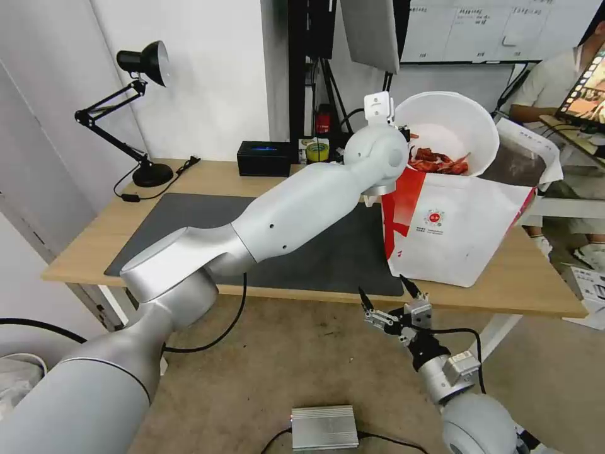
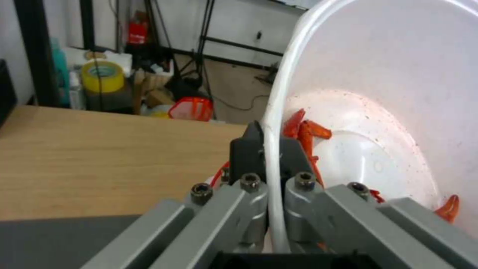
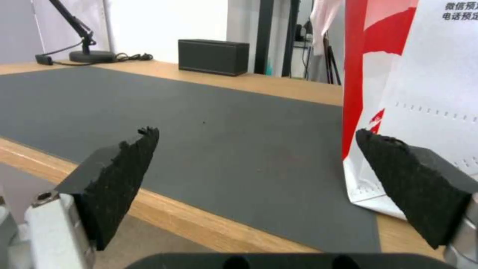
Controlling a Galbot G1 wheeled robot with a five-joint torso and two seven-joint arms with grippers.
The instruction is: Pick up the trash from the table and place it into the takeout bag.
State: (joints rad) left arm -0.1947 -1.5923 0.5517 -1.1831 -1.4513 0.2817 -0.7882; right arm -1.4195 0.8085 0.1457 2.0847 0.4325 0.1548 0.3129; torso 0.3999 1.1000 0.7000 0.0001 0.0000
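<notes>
One long light-wood bench (image 1: 189, 180) carries a dark grey mat (image 3: 199, 123) and the white-and-red takeout bag (image 1: 454, 233), whose small round red logo is unreadable from the head; the right wrist view shows Chinese print. Above its mouth tilts the white bowl (image 1: 450, 129) of red scraps (image 2: 304, 132), rim clamped in the left gripper (image 2: 271, 157) jaws. The right gripper (image 1: 391, 302) hangs just above the bench's front edge, jaws wide.

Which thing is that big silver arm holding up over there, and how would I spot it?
Find the long light-wood desk, then the large white-and-red takeout bag standing at its right end. Tilted above the bag's open mouth is a white round plastic bowl with red scraps inside, its rim pinched by the left gripper. It is the one round white thing held in the air.
</notes>
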